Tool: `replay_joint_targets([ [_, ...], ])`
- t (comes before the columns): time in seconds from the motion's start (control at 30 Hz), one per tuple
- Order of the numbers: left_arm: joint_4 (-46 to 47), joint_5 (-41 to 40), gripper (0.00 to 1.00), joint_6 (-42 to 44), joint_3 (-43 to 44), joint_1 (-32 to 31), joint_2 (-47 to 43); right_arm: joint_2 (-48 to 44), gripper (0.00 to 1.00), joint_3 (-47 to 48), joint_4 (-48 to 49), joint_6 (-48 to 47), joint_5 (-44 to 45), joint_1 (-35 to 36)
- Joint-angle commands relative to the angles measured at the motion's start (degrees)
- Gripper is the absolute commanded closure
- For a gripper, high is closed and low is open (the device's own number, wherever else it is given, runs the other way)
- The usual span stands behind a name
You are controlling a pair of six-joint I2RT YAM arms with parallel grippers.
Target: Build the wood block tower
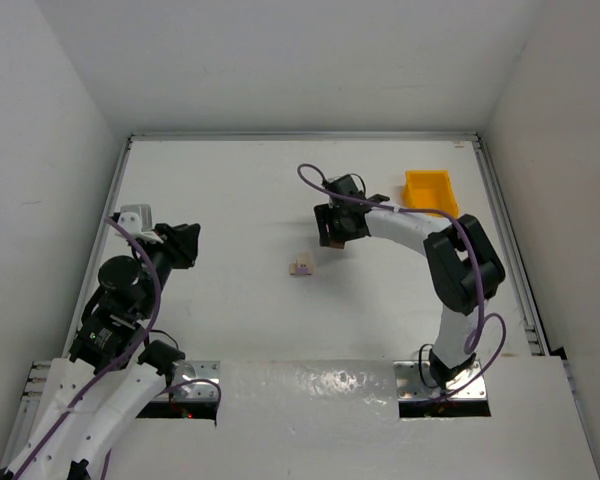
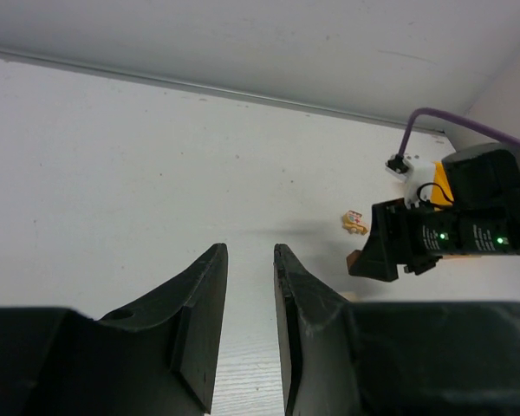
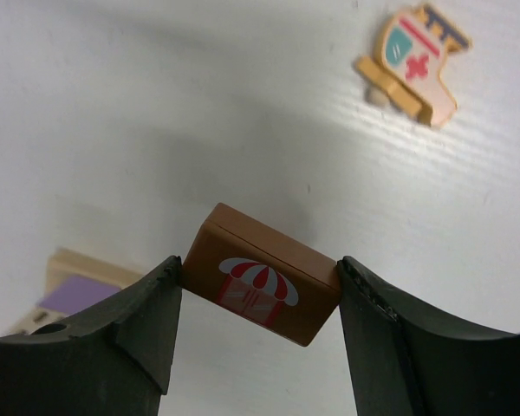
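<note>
My right gripper (image 3: pixel 258 262) is shut on a brown wooden block (image 3: pixel 264 276) painted with a red and white awning, and holds it tilted just above the white table. A pale block with a painted shield (image 3: pixel 413 65) lies flat further off. Another pale block with a purple face (image 3: pixel 74 289) sits at the lower left, partly hidden by a finger. From above, the right gripper (image 1: pixel 332 230) hangs right of and behind a pale block (image 1: pixel 302 266). My left gripper (image 2: pixel 250 253) stands open with nothing in it, far to the left (image 1: pixel 185 243).
A yellow plastic bin (image 1: pixel 428 190) stands at the back right, behind the right arm. White walls close the table (image 1: pixel 230 200) at the back and both sides. The left wrist view shows the right gripper (image 2: pixel 442 234) ahead to the right.
</note>
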Motion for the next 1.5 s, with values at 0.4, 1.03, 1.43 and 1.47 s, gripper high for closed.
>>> replay_joint_targets([
  [0.4,2.91,0.82,0.74,0.87,-0.04,0.85,1.74,-12.91,0.43,-8.57,0.7,-2.02,0.37,5.51],
  [1.03,2.74,1.08,0.74,0.87,-0.04,1.03,1.48,-9.66,0.43,-5.66,1.05,-1.4,-0.42,7.45],
  [1.43,2.82,1.17,0.74,0.87,0.04,1.03,1.48,-9.31,0.43,-5.31,1.49,-1.31,-0.86,7.8],
  [1.47,2.83,1.08,0.74,0.78,-0.04,1.03,1.48,-9.22,0.43,-5.23,1.49,-1.31,-0.86,7.8],
])
